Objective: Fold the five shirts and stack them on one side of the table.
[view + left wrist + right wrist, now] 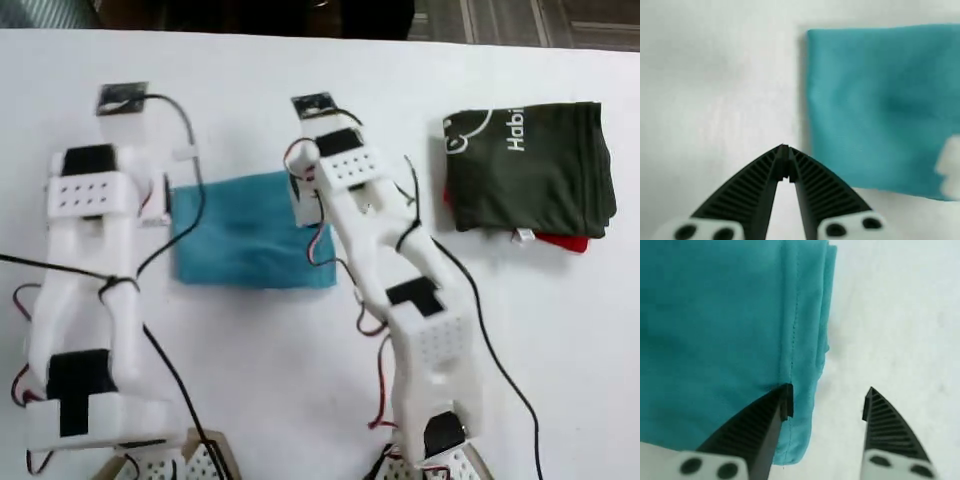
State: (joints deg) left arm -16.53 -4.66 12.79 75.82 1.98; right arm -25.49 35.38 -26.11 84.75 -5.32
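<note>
Where it lies folded, teal shirt (250,245), flat rectangle

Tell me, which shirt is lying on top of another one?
The dark green shirt: it sits on a red shirt. The teal shirt lies alone.

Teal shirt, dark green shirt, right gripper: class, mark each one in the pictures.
teal shirt (250,235): high view, middle of the folded cloth.
dark green shirt (530,170): high view, middle of its top face.
right gripper (827,401): right wrist view, midway between its open fingertips.
</note>
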